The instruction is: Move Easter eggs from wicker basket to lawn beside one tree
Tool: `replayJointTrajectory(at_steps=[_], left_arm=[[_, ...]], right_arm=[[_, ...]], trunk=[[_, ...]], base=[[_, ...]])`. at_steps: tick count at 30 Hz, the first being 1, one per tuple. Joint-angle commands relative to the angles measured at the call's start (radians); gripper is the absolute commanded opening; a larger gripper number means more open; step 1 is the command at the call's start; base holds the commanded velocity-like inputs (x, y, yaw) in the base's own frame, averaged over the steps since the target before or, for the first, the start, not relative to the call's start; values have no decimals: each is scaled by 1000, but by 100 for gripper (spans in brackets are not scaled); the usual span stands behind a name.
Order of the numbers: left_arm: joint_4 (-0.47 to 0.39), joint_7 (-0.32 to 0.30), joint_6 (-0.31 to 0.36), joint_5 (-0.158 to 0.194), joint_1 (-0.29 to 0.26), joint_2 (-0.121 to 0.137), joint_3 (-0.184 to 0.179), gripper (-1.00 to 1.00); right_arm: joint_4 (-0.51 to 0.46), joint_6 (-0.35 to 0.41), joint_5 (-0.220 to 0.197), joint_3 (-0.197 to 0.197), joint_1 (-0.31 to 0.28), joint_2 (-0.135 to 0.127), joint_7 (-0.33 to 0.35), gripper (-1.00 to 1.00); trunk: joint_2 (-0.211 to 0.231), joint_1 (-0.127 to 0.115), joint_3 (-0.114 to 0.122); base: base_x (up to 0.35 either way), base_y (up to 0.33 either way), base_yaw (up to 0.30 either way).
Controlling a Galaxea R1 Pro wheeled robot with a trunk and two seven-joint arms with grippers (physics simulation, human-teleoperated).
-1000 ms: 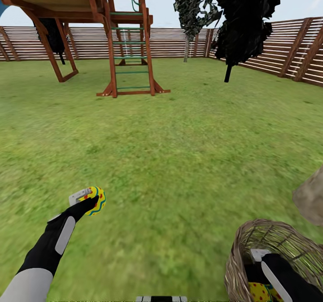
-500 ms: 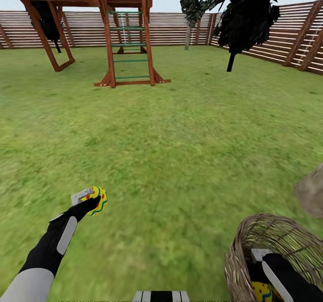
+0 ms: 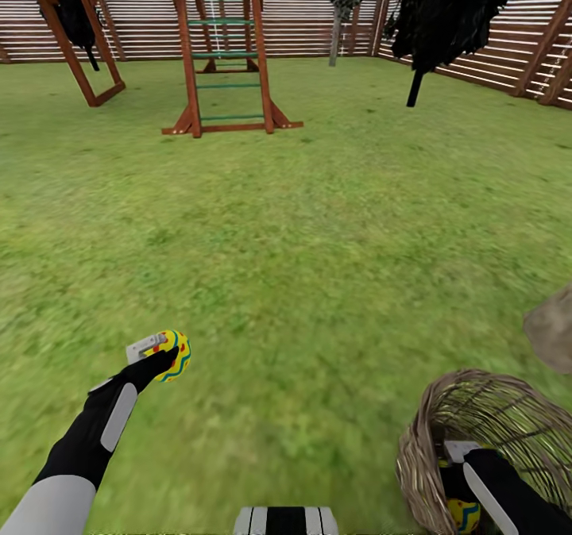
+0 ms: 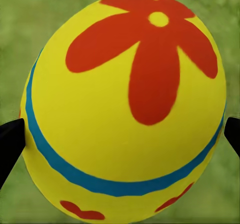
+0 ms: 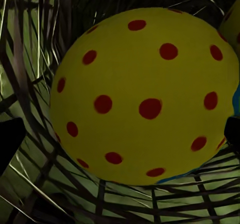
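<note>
Your left gripper at 8 o'clock is clamped on a flowered Easter egg, held above open lawn. Wooden playhouse ladder stands at 11 o'clock, black-leaved tree at 1 o'clock, fence behind. At 5 o'clock your right arm reaches into the wicker basket; its fingers flank a dotted egg, grip not confirmable. Grey-brown mass just beyond basket. Against the earlier frame, the view has tilted down; both arms stay put.
</note>
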Motion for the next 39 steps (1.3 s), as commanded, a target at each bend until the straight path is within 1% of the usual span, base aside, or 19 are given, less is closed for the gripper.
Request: replayJointTrajectory(at_steps=[1,10,12,18,19,22,39], left_arm=[[-2,3,6,10,-1,0,0,-100],[-2,2,6,10,0,-1,0,-100],[-2,2,5,10,0,-10,0,-100],[-2,4,5,10,0,-13,0,-100],[-2,4,5,10,0,-13,0,-100],[-2,4,6,10,0,-13,0,-100],[-2,-1,6,10,0,-14,-1,-100]], right_arm=[[-1,3,-8,4,0,-1,-3,100],[-1,3,-9,1,0,-2,-3,100],[-1,3,-10,-1,0,-3,-3,100],[-1,1,-13,-1,0,-3,-3,100],[-1,-4,-14,0,0,-2,-3,-100],[-1,-42,-18,2,0,-1,-5,-100],[0,-44,-19,2,0,-3,-3,-100]], trunk=[[-1,0,-5],[-3,4,-40],[-3,5,-47],[-3,5,-47],[-3,5,-47],[-3,5,-47],[-3,5,-47]], base=[[0,0,0],[0,0,0],[0,0,0],[0,0,0],[0,0,0],[0,0,0],[0,0,0]])
